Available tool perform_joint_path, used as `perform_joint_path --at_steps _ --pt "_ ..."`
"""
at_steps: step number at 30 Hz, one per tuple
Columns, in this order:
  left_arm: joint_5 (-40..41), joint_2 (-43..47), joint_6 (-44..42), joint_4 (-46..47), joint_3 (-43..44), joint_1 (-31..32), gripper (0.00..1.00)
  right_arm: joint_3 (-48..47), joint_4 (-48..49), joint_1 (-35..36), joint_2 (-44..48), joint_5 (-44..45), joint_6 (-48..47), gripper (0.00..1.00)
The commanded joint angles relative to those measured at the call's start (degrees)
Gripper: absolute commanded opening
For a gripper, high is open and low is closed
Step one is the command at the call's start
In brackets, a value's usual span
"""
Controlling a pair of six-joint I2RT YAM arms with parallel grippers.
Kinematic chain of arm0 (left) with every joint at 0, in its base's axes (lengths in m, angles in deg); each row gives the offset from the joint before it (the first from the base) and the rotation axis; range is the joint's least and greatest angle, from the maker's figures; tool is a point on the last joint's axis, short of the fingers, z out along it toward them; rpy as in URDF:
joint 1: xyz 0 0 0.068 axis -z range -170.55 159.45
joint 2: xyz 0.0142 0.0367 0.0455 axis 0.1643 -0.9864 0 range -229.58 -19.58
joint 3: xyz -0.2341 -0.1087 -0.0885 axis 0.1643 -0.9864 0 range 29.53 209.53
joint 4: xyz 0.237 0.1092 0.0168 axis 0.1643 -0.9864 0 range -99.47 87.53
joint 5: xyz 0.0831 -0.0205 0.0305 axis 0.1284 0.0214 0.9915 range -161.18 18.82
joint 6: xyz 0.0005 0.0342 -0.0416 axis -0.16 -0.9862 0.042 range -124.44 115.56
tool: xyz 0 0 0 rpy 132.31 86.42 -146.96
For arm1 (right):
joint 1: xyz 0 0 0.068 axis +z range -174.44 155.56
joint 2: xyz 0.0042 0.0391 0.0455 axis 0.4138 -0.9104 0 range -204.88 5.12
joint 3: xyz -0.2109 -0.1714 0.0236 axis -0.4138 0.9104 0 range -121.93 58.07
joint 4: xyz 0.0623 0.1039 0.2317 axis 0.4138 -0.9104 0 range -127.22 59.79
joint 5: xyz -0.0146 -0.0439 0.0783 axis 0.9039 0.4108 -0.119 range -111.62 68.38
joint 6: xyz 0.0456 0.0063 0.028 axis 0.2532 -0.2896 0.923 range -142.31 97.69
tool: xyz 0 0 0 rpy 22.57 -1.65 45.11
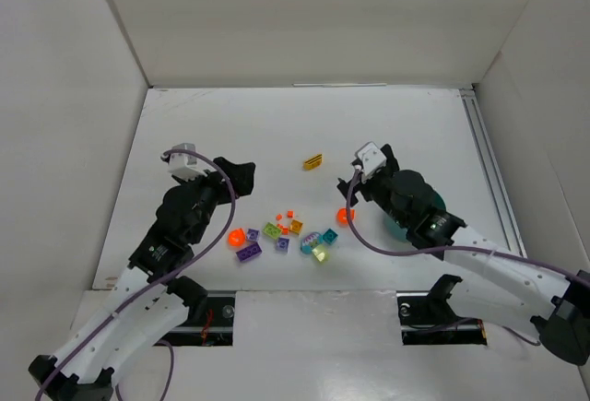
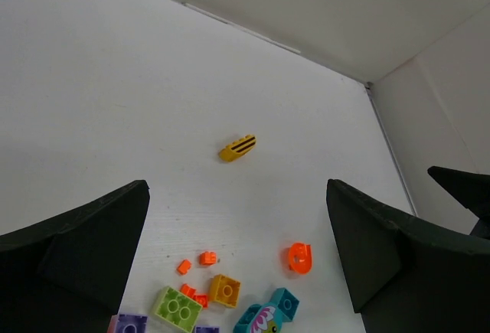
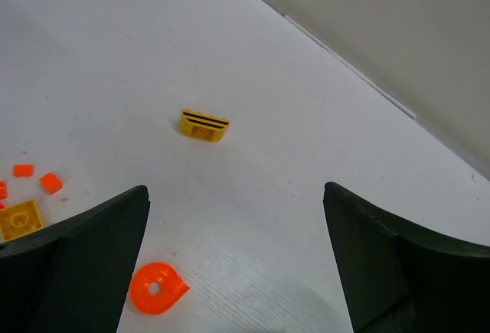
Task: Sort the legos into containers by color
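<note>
Item: legos [image 1: 277, 230], a loose cluster on the tabletop [image 1: 415, 134] between the arms. Bowl [image 1: 394, 226]: teal, mostly hidden under the right arm (contents not visible). Nearest candidate: orange round piece [image 3: 157, 288], just ahead of the right pincer [image 3: 236, 195], toward the finger at the wrist view's left, with no marked long axis. Right pincer: fingers apart, empty. Left pincer [image 2: 237, 187]: apart, empty, farther off.
</note>
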Motion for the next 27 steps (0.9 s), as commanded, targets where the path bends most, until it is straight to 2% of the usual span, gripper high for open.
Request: perform_joint_path --at_steps 1,6,12,14,16,20,21,24,27 --pt "1.0 -2.6 0.7 -0.9 2.7 0.2 1.0 -0.7 1.7 0.3 -1.7 -1.4 1.5 1.0" --pt "-0.5 -7.4 0.7 0.3 2.0 0.2 1.0 -5.3 0.5 0.3 -10.7 1.9 2.1 1.0" --pt "-0.4 -9.3 1.3 -0.8 2.6 0.2 1.0 -15.3 -3.7 -2.4 -23.0 -2.2 7.1 1.0" --pt "-0.4 -8.8 2.0 -0.8 0.8 0.2 1.0 -19.3 -3.7 -4.5 -28.6 -6.4 9.5 1.0" --pt "-0.4 -8.2 2.6 0.0 0.3 0.2 1.0 -22.7 -5.4 -5.5 -32.3 -10.1 13.7 0.98" --pt "-0.4 -6.7 3.8 0.0 -1.1 0.2 1.0 -27.8 -7.1 -5.5 -39.2 -9.4 30.3 0.92" --pt "-0.4 -6.7 3.8 0.0 -1.7 0.2 1.0 -27.8 -7.1 -5.5 -41.2 -8.7 37.5 0.92" --pt "-1.9 -5.3 3.8 0.0 -3.0 0.2 1.0 -31.1 -7.1 -5.5 -45.8 -6.9 46.3 0.87" --pt "-2.5 -3.9 4.3 0.0 -3.6 0.2 1.0 -35.5 -8.8 -5.5 -49.5 -7.5 49.6 0.84"
